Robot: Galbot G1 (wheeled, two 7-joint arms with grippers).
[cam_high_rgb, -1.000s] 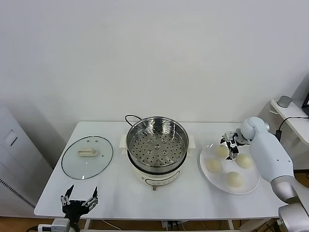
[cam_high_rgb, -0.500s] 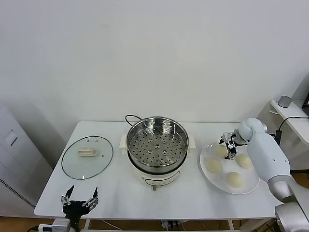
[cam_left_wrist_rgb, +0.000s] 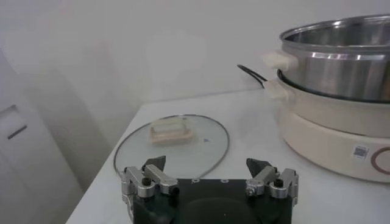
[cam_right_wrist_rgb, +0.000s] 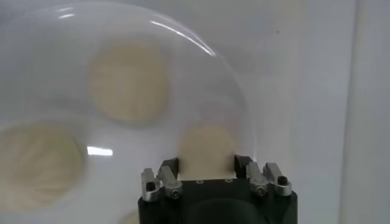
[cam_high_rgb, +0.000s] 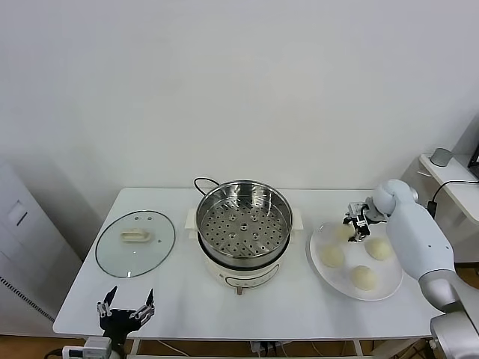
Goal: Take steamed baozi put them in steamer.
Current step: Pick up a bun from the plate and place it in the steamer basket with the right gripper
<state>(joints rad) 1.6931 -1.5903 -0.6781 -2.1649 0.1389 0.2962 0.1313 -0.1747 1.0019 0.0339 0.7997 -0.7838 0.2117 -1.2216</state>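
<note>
Four pale baozi lie on a white plate at the table's right: one at the back left, one at the left, one at the right, one at the front. My right gripper is over the back-left bun; in the right wrist view its fingers press both sides of that baozi, gripper. I cannot tell whether it is off the plate. The steel steamer on its white cooker base stands empty at the middle. My left gripper hangs open and empty at the front left edge.
A glass lid with a white handle lies flat at the table's left; it also shows in the left wrist view, beside the steamer. A black cord runs behind the cooker. A side shelf stands at the far right.
My right gripper shifted slightly left and then back right over the back-left baozi, ending a little higher. The left arm and the other buns have not moved.
</note>
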